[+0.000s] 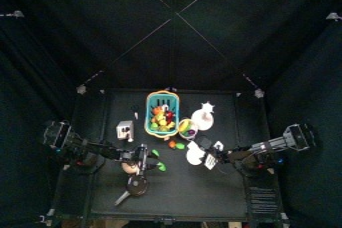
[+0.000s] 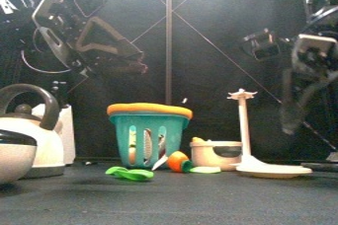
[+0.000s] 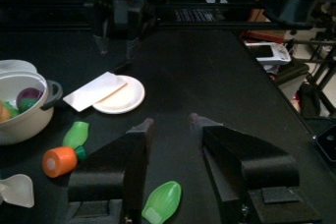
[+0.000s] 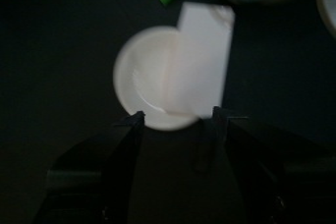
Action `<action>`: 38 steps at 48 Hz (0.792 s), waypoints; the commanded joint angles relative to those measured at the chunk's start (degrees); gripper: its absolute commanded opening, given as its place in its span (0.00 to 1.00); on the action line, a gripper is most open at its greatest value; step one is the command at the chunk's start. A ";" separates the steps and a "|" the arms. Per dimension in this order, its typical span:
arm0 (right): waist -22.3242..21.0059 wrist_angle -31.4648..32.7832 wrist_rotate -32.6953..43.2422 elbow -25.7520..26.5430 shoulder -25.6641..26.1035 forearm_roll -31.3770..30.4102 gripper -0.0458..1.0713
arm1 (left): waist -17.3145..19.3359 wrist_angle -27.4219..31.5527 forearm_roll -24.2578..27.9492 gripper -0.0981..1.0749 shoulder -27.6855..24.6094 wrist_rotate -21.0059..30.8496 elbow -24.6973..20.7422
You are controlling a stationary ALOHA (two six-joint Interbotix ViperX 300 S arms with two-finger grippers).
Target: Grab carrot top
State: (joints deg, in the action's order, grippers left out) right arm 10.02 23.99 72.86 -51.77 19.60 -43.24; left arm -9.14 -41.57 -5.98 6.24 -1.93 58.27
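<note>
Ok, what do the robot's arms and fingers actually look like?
Both arms are black and blocky, built of chunky jointed segments with dark cables looping along them. The left gripper and the right gripper each end in two broad, flat black fingers. Pale patches show on the left arm and on the right arm.

Teal basket (image 2: pixel 148 135) with an orange rim, a tiny orange carrot (image 3: pixel 61 160) (leafy green carrot top (image 3: pixel 78 134)), white kettle (image 2: pixel 30 142), black table (image 1: pixel 107 132).
</note>
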 commanded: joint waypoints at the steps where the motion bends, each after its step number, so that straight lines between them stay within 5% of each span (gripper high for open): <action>1: -0.18 -1.93 0.00 5.45 -3.16 -4.66 0.85 | 0.26 -1.05 -0.62 0.74 2.11 0.00 0.00; 19: -5.62 0.97 -0.44 20.30 -23.64 -11.16 0.85 | 0.00 -4.22 -2.02 0.74 9.93 0.18 6.15; 27: -7.47 7.29 -1.05 24.52 -27.33 -10.99 0.85 | -0.09 -4.31 -3.78 0.74 12.22 0.18 8.09; 38: -9.40 7.47 -0.88 26.37 -30.15 -9.58 0.85 | -0.18 -4.31 -5.01 0.74 12.66 0.18 9.05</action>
State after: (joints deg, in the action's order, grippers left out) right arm 1.49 31.46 71.89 -26.98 -10.72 -53.53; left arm -9.23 -45.26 -10.55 18.72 -1.85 67.85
